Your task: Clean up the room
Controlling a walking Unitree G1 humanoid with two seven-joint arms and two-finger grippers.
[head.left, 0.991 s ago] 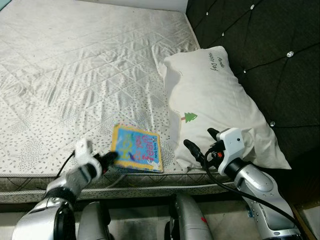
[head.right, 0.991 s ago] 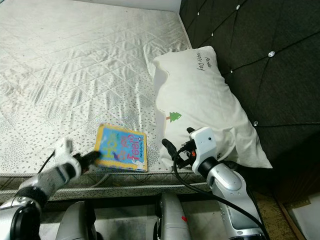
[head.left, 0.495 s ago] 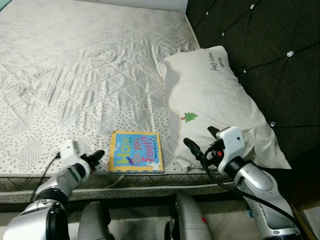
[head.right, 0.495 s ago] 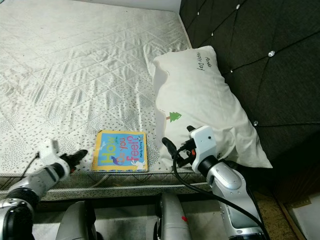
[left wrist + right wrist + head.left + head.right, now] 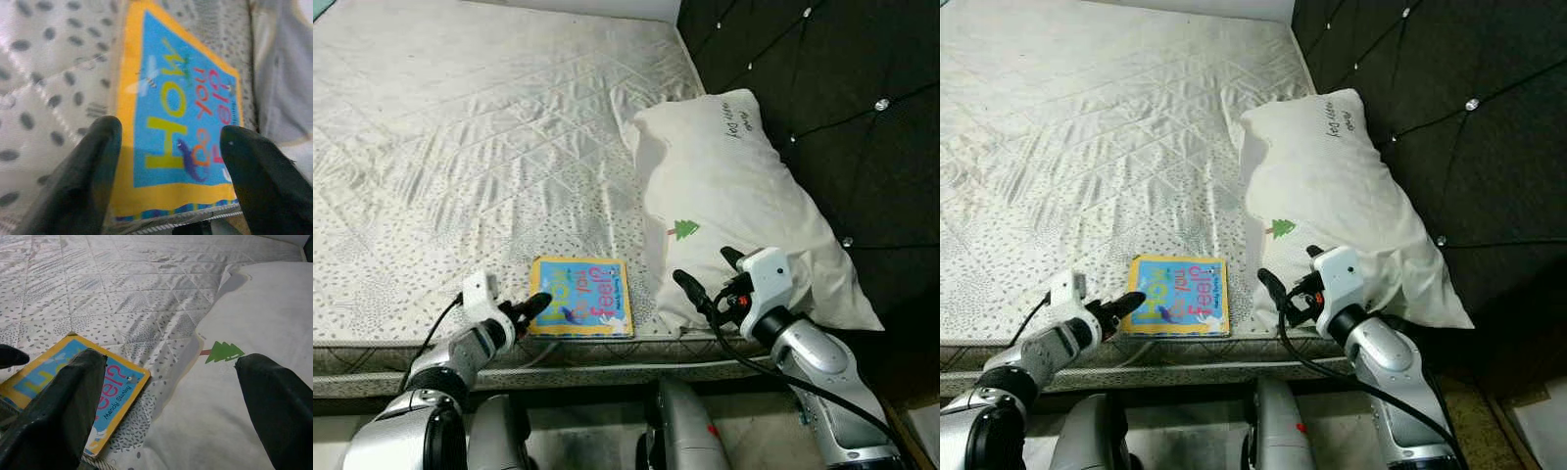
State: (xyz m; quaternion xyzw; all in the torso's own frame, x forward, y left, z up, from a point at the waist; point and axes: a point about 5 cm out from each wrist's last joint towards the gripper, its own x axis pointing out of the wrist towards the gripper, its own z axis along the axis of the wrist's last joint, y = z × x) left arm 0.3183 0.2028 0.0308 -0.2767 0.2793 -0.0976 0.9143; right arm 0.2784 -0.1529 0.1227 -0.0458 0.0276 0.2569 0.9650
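We saw the left gripper [image 5: 166, 166] spread wide at the near edge of the white quilted mattress [image 5: 460, 147], its black fingertips [image 5: 536, 304] hovering over the left edge of a flat yellow-bordered blue picture book [image 5: 580, 296]. The book lay just ahead of that claw, beside a white pillow with a green tree print [image 5: 734, 196]. The right gripper [image 5: 166, 401] hovered wide open over the pillow's near end, the book to its left.
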